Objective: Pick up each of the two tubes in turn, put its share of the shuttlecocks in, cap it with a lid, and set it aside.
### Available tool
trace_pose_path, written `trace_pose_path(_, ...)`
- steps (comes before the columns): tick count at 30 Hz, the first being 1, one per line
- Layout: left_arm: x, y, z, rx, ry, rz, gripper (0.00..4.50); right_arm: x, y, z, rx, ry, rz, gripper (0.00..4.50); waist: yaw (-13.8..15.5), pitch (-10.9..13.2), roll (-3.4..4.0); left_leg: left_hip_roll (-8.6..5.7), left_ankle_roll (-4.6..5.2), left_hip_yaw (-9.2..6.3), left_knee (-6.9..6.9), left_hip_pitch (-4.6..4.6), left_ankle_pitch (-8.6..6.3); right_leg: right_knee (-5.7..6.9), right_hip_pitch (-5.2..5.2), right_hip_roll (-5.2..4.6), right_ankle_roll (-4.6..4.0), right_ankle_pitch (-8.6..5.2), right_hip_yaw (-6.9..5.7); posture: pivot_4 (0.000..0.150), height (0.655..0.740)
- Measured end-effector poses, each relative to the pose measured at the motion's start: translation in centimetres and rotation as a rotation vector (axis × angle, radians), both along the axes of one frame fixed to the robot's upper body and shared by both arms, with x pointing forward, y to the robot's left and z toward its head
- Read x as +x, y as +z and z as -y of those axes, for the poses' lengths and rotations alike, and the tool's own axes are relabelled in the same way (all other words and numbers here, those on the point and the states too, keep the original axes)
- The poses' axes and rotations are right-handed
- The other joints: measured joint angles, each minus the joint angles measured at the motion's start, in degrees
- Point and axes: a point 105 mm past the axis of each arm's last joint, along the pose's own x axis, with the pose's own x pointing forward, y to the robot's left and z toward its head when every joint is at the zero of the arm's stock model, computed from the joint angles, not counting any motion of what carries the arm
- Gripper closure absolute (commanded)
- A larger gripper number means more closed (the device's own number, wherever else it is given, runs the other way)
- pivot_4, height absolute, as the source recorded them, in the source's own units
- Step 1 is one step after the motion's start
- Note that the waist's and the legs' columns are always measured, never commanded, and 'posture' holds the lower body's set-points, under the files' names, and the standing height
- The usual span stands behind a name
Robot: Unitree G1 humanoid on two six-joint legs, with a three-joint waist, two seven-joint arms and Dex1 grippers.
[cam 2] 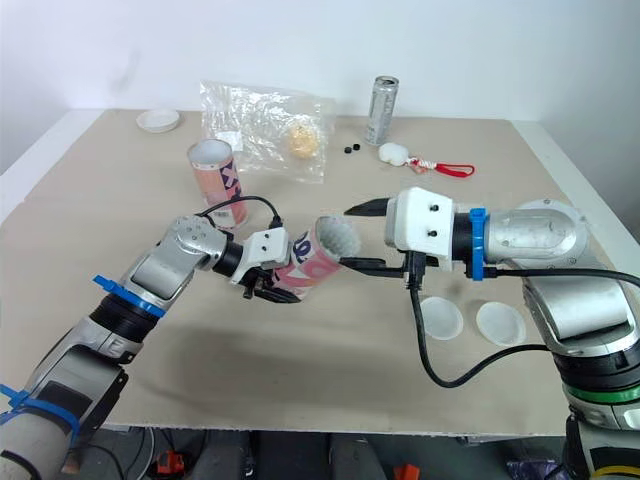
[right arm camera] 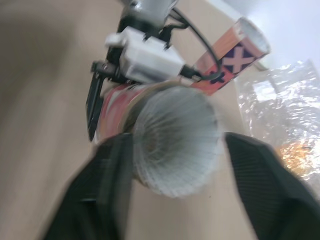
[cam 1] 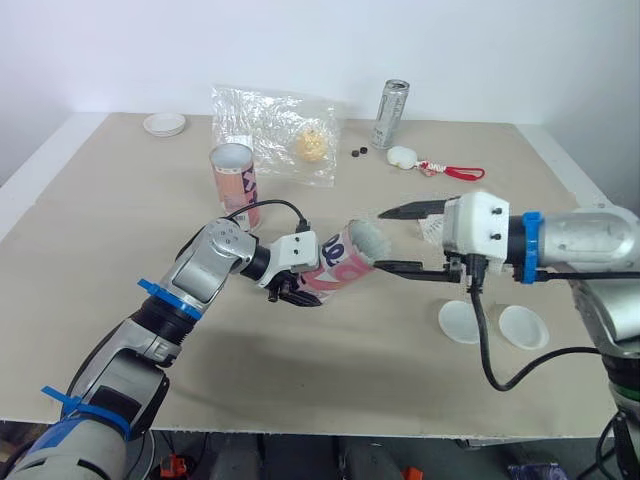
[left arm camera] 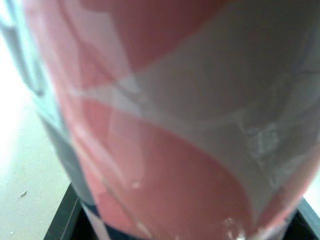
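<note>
My left gripper (cam 1: 296, 286) is shut on a pink-and-white tube (cam 1: 335, 264), held tilted above the table with its mouth toward the right. A white shuttlecock (cam 1: 367, 240) sits in that mouth, its feather skirt (right arm camera: 175, 145) sticking out. My right gripper (cam 1: 402, 240) is open, with one black finger above the skirt and the other below it. In the left wrist view the tube's wall (left arm camera: 175, 125) is right up against the camera. A second tube (cam 1: 235, 180) stands upright and uncapped at the back left. Two white lids (cam 1: 460, 322) (cam 1: 523, 326) lie flat below my right arm.
A crinkled plastic bag (cam 1: 275, 130), a silver can (cam 1: 391, 112), a small white object with a red strap (cam 1: 403, 156) and two tiny black pieces (cam 1: 357, 153) lie along the back. A third white lid (cam 1: 165, 124) sits at the back left corner.
</note>
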Motion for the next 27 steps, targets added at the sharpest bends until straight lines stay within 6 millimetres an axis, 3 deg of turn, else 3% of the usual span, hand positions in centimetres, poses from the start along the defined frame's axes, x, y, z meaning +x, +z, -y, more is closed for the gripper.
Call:
trace_pose_path(3,0.0,0.0,-0.1,0.001,0.002,0.001,2.08,-0.2,1.3,0.0,0.075,0.003,-0.045,0.03,0.0,0.0,0.01,0.0,0.0,0.02,0.01,0.0,0.0,0.01,0.0,0.0,0.01,0.02,0.02,0.15,0.74)
trace_pose_path(6,0.1,0.0,-0.1,0.003,0.003,0.004,2.08,0.0,4.5,0.9,0.167,-0.031,-0.038,0.03,0.0,0.0,0.01,0.01,0.0,0.0,0.02,0.0,0.0,0.01,0.01,0.0,-0.01,0.03,0.0,0.15,0.74)
trace_pose_path(9,0.1,0.0,-0.1,0.005,0.0,0.008,2.08,0.7,5.2,1.8,0.205,-0.084,-0.063,0.03,0.0,0.0,0.01,0.0,0.0,0.02,0.02,0.0,0.0,0.0,0.0,-0.01,-0.02,0.02,0.01,0.15,0.74)
trace_pose_path(13,0.0,0.0,-0.1,0.017,-0.014,0.026,2.08,2.0,4.6,2.7,0.197,-0.143,-0.085,1.32,0.0,0.0,0.01,0.0,0.0,0.02,0.01,0.0,0.0,0.01,-0.02,-0.01,-0.02,0.01,0.01,0.15,0.74)
trace_pose_path(17,0.0,0.0,0.0,0.023,-0.023,0.029,2.08,2.2,2.0,1.8,0.043,-0.102,-0.122,3.34,0.0,0.0,0.01,0.0,0.0,0.04,0.01,0.0,0.0,0.01,-0.04,-0.01,-0.01,0.0,0.01,0.15,0.74)
trace_pose_path(19,0.0,0.1,0.1,0.025,-0.027,0.026,2.08,2.0,0.7,0.5,-0.02,-0.043,-0.163,4.43,0.0,0.0,0.02,0.0,0.0,0.05,0.01,0.0,0.0,0.02,-0.05,-0.01,-0.01,0.01,0.02,0.15,0.74)
trace_pose_path(23,-0.2,0.1,0.6,0.02,-0.044,0.021,2.08,2.0,-0.4,-1.9,-0.111,0.048,-0.167,4.43,0.0,0.0,0.02,0.01,0.0,0.06,0.02,-0.04,0.0,0.04,-0.11,0.0,-0.01,0.02,0.01,0.15,0.74)
trace_pose_path(27,-0.3,0.1,0.9,0.015,-0.052,0.02,2.08,2.8,-1.7,-2.5,-0.221,0.078,-0.185,4.43,0.0,0.0,0.02,0.01,0.01,0.07,0.01,-0.15,-0.01,0.03,-0.18,-0.01,0.07,0.04,0.02,0.15,0.74)
